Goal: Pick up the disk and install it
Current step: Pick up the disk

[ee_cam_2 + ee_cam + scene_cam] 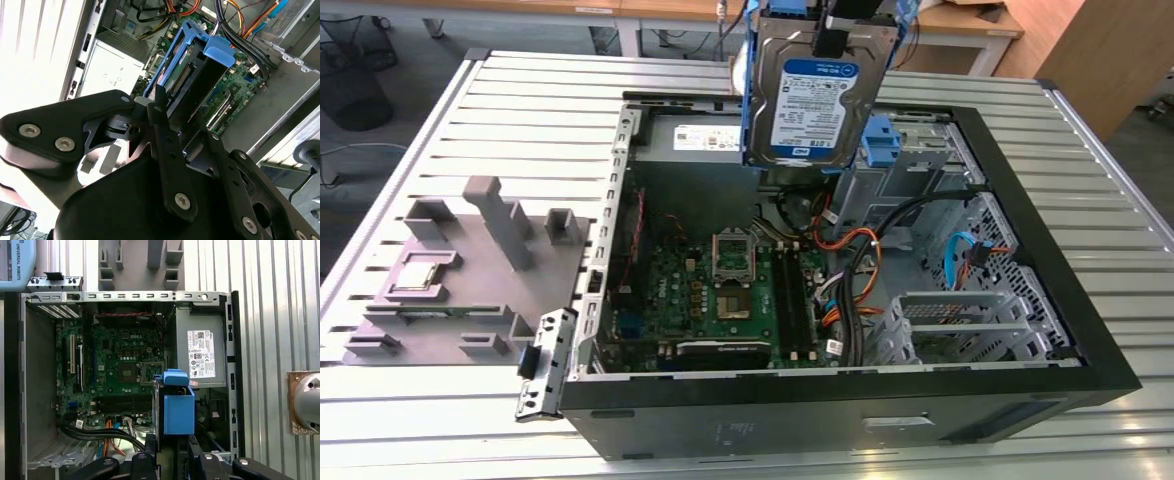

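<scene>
The disk [817,100], a silver hard drive with a white and blue label and blue carrier rails, hangs upright above the back of the open computer case [1067,300]. My gripper [833,42] is shut on its upper edge. In the second wrist view the disk [192,75] sticks out beyond my gripper [184,125], over the motherboard. In the first wrist view the blue carrier [178,407] of the disk shows end-on between the fingers [150,442], above the case interior beside the power-supply box.
The case lies open on a slatted metal table [520,100]. Inside are the motherboard [720,290], bundled cables [854,260], a grey power-supply box [200,352] and a drive bay with a blue caddy [907,140]. A grey fixture [454,260] stands at the exterior view's left.
</scene>
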Action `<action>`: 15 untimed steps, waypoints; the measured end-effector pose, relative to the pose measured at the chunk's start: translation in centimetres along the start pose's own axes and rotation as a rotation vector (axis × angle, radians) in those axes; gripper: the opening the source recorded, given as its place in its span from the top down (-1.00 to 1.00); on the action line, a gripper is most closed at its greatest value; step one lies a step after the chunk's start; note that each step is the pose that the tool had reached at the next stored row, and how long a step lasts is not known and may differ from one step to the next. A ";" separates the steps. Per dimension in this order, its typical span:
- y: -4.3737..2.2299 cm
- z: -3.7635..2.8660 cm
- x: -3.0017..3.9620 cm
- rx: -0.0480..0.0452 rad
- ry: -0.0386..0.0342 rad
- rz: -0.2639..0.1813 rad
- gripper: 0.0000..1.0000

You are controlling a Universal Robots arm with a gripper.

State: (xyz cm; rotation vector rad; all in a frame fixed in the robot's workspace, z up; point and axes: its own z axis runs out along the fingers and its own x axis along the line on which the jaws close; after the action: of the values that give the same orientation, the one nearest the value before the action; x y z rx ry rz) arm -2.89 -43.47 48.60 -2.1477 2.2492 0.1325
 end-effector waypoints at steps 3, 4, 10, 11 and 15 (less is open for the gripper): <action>-0.45 -0.02 -0.01 -0.0001 0.0002 0.000 0.30; -0.59 -0.02 -0.01 -0.0001 0.0001 0.000 0.30; -1.36 -0.05 -0.04 0.0000 0.0001 0.000 0.30; -1.48 -0.05 -0.05 -0.0001 0.0001 0.000 0.30; -2.09 -0.07 -0.07 0.0000 0.0001 0.000 0.30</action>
State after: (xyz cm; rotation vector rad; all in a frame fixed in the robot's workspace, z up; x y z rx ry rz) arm -0.79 -43.50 48.59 -2.1477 2.2493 0.1324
